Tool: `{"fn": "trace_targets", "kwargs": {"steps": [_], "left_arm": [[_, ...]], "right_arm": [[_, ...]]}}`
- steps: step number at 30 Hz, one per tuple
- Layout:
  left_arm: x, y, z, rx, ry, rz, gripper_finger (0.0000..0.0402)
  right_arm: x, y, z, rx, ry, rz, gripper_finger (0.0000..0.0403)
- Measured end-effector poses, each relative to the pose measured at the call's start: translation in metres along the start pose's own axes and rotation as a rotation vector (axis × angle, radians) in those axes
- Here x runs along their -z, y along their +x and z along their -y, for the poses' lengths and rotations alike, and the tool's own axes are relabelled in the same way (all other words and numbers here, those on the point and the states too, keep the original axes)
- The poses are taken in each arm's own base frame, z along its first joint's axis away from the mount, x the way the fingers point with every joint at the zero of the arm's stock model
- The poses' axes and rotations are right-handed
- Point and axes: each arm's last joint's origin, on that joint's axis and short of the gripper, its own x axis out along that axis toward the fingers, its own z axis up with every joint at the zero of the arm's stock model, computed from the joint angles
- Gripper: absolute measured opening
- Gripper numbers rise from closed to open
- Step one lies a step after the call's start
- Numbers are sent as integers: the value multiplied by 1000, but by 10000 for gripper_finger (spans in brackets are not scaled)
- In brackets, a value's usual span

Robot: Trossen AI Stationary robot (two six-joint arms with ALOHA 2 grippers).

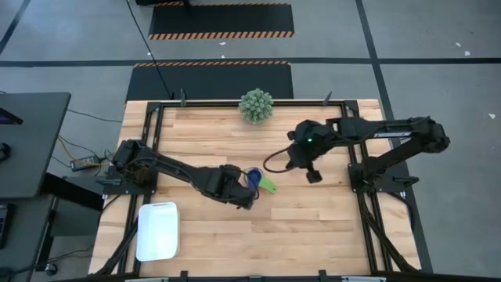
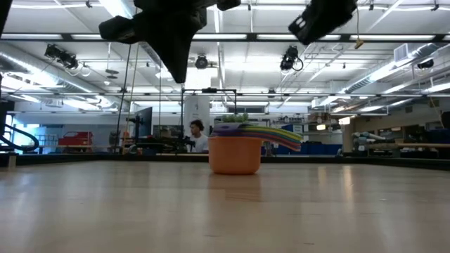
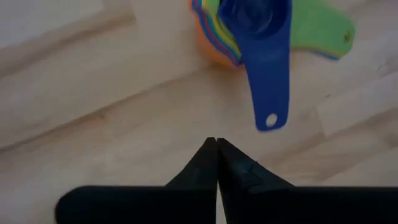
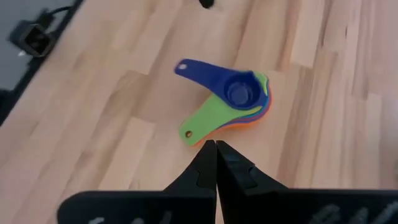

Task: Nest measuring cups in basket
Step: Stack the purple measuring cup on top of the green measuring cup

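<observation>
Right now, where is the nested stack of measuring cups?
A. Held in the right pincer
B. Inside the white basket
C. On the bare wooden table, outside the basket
C: the measuring cups sit stacked on the table, while the basket lies apart and empty.

Table [image 1: 313, 219] of pale wood planks w/ visible grain, smooth matt finish, measuring cups [image 4: 239, 102] smooth coloured plastic, slight sheen, basket [image 1: 157, 230] white smooth plastic, gripper fingers [image 3: 196, 168] matt black
</observation>
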Motion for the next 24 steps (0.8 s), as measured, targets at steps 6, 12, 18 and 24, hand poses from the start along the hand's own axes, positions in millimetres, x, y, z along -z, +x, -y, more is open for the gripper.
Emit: {"fn": "trace_targets", "kwargs": {"steps": [6, 12, 18, 24], "left_arm": [[5, 9, 7, 41, 8, 47, 5], [11, 31, 10, 84, -6, 45, 5], [15, 43, 8, 122, -23, 48, 4], [18, 54, 8, 171, -44, 51, 4]], "right_arm": [[12, 34, 15, 12, 154, -59, 3], [19, 73, 25, -2, 196, -161, 3], [25, 102, 32, 11, 179, -222, 3], [31, 124, 40, 20, 177, -254, 3]]}}
